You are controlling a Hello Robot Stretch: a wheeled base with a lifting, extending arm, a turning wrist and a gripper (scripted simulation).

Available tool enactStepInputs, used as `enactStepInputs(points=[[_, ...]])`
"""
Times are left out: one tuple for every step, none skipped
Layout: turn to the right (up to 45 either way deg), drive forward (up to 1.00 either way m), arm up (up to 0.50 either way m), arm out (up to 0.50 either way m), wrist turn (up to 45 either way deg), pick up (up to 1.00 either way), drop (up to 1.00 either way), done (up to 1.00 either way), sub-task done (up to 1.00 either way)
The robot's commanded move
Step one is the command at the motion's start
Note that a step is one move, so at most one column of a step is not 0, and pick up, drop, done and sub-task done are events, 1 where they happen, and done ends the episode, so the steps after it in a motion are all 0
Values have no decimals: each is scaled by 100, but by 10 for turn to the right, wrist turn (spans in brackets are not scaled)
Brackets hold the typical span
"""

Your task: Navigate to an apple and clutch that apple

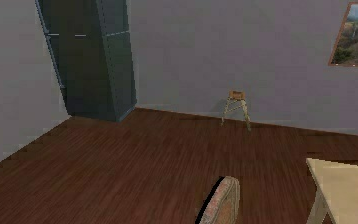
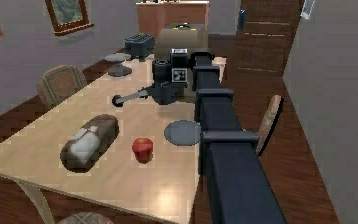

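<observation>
My end effector hangs over bare tabletop, holding nothing. Navigation looks done, I judge; the apple lies near it, back along the arm, not yet grasped.

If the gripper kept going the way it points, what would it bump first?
Likely the wooden chair beyond the table's edge. The gripper points toward the arm side view's left over bare tabletop; depth is unclear, so it might miss.
</observation>
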Motion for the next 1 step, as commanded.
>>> enactStepInputs(points=[[0, 0, -26, 0, 0, 0, 0, 0, 0]])
